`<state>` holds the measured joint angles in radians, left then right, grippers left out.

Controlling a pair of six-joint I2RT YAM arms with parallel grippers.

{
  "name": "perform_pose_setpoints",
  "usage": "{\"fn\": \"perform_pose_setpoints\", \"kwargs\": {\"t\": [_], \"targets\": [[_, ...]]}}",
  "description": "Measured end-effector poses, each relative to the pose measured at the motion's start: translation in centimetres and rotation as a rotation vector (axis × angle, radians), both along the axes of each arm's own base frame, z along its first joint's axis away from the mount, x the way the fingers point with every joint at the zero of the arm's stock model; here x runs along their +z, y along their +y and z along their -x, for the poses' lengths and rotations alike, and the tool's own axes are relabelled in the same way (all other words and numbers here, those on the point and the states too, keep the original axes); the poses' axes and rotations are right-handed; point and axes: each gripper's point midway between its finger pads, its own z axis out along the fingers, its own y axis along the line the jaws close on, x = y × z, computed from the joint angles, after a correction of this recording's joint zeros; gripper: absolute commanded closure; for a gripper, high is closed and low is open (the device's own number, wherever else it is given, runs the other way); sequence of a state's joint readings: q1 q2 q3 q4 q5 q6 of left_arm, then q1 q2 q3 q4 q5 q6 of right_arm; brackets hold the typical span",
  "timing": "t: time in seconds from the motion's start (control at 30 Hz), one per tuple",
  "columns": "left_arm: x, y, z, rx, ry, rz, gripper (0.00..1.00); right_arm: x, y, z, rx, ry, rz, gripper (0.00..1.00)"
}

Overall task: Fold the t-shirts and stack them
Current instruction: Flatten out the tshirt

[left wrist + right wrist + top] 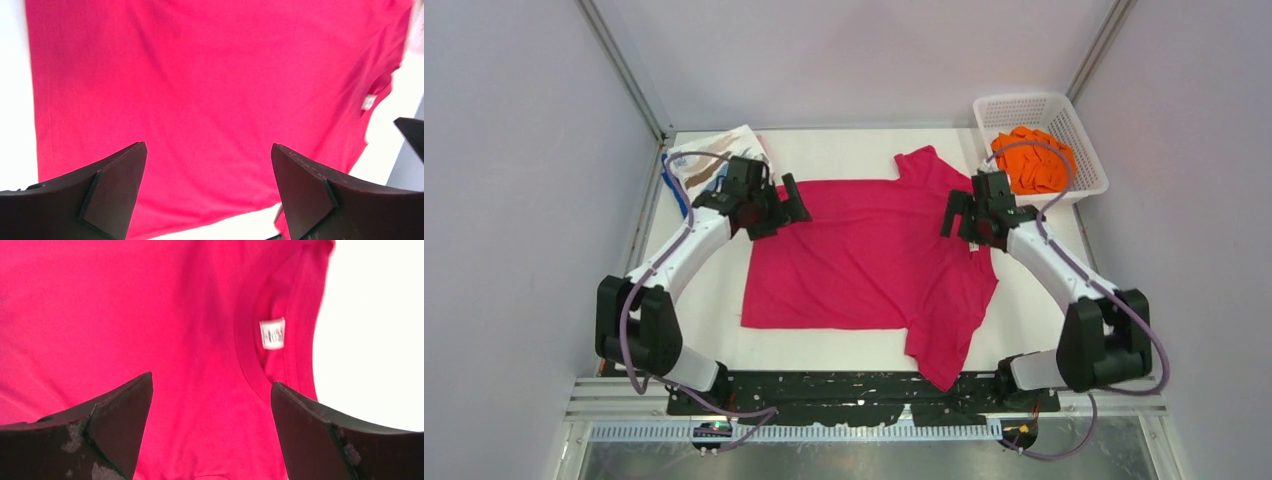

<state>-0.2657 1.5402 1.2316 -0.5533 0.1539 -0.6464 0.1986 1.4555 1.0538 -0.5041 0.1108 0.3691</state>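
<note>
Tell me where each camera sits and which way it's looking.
Top view: above and behind the arms, looking down on the table, magenta shirt and basket; both arms show.
Left wrist: over the shirt, looking down across it; open left claw shows.
Right wrist: over the shirt's collar; open right claw shows.
Shared: both wrist views catch the white neck label.

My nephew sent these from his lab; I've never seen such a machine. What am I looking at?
Two robot arms work at a white table. The wide picture looks down from above; the close-ups come from cameras on each wrist, the dark wedges being gripper fingers. A magenta t-shirt lies spread out. Back left lies a streaked white shirt; back right, an orange shirt in a white basket. The left gripper and right gripper hang open over the magenta t-shirt, holding nothing.
</note>
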Motion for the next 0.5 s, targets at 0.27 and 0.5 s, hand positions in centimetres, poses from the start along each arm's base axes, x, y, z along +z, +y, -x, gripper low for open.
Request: {"fn": "perform_pose_setpoints", "kwargs": {"t": [0.27,0.5], "targets": [[-7.4,0.8,6.9,-0.029,0.165,-0.043,0.0,-5.8,-4.1,9.9,-0.161,0.117,-0.069,0.05],[-7.6,0.7,6.5,-0.031,0.133,-0.034,0.0,-7.1,-6.0,11.7,-0.262,0.14,-0.076,0.05]]}}
